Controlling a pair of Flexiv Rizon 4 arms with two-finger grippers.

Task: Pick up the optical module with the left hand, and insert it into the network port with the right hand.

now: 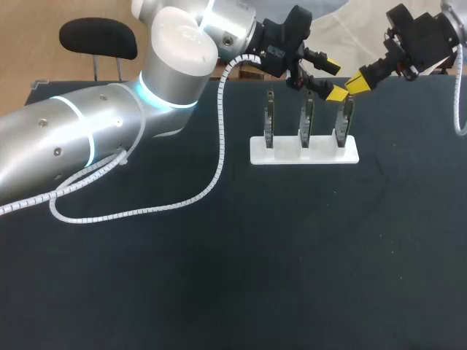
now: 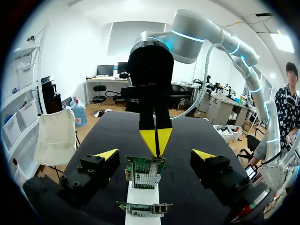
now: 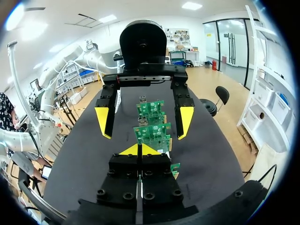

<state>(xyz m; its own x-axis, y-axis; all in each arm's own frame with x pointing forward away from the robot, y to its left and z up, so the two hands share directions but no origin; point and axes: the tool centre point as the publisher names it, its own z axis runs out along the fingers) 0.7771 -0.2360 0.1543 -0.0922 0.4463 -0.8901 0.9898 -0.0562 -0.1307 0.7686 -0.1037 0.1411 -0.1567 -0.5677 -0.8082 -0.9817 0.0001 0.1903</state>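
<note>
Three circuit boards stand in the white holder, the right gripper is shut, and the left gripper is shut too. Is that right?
Not quite. The left gripper is open, its yellow tips spread wide to either side of the circuit boards, as the left wrist view shows. The rest holds: three boards in the white holder, right gripper shut.
</note>
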